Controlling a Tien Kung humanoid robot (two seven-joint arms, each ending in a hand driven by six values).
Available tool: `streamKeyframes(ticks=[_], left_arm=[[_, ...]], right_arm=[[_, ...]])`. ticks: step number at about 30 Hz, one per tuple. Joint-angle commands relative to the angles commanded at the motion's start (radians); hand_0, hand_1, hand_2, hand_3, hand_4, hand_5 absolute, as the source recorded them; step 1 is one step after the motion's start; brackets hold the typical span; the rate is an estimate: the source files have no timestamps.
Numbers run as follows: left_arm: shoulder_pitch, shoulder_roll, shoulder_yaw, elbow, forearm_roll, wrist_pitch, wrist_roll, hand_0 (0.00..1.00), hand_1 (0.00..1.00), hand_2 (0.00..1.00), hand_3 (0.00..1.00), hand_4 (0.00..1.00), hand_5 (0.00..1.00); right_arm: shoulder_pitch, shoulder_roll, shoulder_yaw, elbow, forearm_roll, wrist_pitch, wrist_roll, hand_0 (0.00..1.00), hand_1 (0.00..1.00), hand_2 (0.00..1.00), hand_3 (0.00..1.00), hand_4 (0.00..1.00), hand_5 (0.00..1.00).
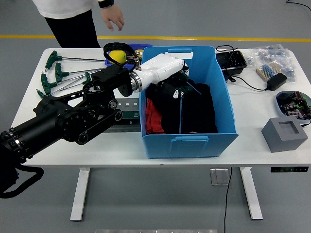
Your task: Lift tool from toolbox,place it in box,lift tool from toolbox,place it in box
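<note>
My left hand [177,89] reaches from the left over the rim of the large blue box [189,139] and hangs inside it, fingers opening on a black-handled screwdriver [193,88] whose thin shaft points right. Black cloth, a red item [152,116] and a green T-handle wrench [181,112] lie in the box. The small blue toolbox [142,47] behind my arm is mostly hidden; a yellow tool [117,57] shows at its left. A person's hand [112,17] hovers above the table's far edge.
Several green T-handle wrenches [54,74] lie at the far left. A green socket holder [127,105] sits partly under my forearm. On the right are a grey block [285,134], a black adapter [275,81] with cable, a black tray [231,60] and plastic bags [272,54].
</note>
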State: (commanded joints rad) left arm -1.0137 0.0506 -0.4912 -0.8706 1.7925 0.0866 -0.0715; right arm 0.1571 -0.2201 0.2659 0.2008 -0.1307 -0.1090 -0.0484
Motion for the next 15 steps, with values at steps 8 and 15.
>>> streamKeyframes(ticks=[8, 15], left_arm=[[0.015, -0.015, 0.015, 0.059, 0.017, 0.034, 0.023, 0.749, 0.746, 0.855, 0.832, 0.857, 0.401], [0.042, 0.016, -0.009, 0.032, 0.026, 0.053, 0.029, 0.809, 0.836, 0.959, 0.916, 0.868, 0.432]], right_arm=[[-0.003, -0.001, 0.003, 0.001, -0.006, -0.001, -0.001, 0.727, 0.706, 0.762, 0.601, 0.812, 0.732], [-0.004, -0.001, 0.002, 0.0, -0.002, -0.002, 0.002, 0.726, 0.706, 0.762, 0.6, 0.813, 0.733]])
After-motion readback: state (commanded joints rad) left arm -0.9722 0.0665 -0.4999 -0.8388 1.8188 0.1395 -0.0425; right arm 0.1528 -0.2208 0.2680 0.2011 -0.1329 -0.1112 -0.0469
